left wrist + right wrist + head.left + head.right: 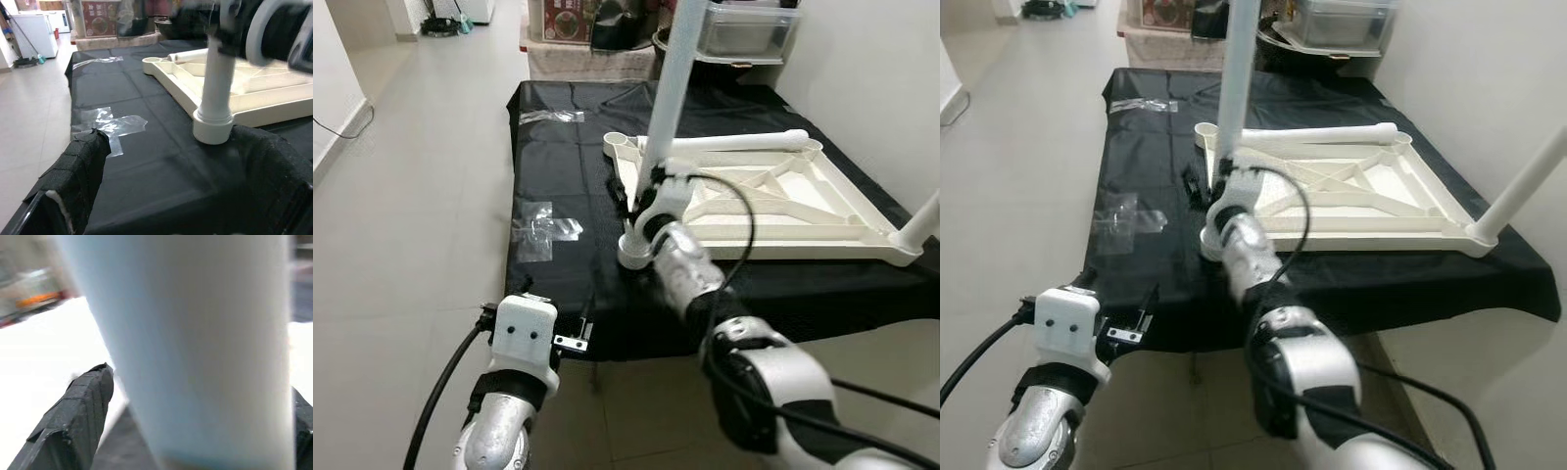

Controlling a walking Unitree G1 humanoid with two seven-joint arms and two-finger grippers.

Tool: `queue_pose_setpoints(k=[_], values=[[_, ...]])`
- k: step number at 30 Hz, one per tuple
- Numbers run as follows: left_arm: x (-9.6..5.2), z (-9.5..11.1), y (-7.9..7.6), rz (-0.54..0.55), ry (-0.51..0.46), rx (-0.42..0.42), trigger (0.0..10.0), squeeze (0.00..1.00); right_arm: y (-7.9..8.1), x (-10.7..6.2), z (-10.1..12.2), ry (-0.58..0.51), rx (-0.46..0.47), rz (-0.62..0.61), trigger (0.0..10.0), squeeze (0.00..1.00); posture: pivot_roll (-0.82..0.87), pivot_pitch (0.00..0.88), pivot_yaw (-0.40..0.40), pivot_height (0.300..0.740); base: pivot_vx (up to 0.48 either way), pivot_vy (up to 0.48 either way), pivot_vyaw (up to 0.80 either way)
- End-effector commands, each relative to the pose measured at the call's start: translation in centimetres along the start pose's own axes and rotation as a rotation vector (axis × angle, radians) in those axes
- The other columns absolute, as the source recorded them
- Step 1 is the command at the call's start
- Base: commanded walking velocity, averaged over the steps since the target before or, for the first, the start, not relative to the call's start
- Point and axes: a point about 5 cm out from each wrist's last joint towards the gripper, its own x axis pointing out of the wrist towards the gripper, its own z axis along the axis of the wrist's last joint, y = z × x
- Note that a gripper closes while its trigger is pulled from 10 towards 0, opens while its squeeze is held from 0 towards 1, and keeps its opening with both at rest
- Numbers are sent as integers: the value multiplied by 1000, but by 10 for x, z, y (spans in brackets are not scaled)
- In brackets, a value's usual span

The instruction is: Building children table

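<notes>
1 hand (195, 421) grips upright leg (668, 88).

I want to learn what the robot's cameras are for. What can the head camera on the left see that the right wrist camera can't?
The left eye view alone takes in the upside-down white tabletop on the black cloth, a loose leg lying across it, another leg standing at the near right corner, and the left gripper hanging low. The right wrist view alone gives a close look at its own black fingers on either side of the tube. Both share the upright white leg that the right gripper clasps.
</notes>
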Motion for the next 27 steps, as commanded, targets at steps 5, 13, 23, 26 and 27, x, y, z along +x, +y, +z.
queue_pose_setpoints(k=[5, 13, 23, 26, 27], values=[[0, -2, -2, -11, 9, 16, 10000, 0, 15, -22, -20, 290, 67, 673, 10000, 0, 66, 88, -95, 740, 0, 0, 0], [0, -1, -2, -9, 8, 20, 10000, 0, 36, -28, -28, 441, 43, 967, 10000, 0, 77, 100, -98, 740, 0, 0, 0], [-1, -2, 0, -2, 13, 23, 10000, 0, 43, -20, -31, 428, -75, 900, 0, 0, 82, 106, -103, 740, 0, 0, 0], [-1, -3, 0, -3, 15, 24, 10000, 0, 34, -4, -25, 313, -177, 542, 0, 0, 74, 105, -101, 740, 0, 0, 0], [-1, -3, 0, -3, 15, 24, 10000, 0, 34, -4, -25, 313, -177, 542, 0, 0, 74, 105, -101, 740, 0, 0, 0]])
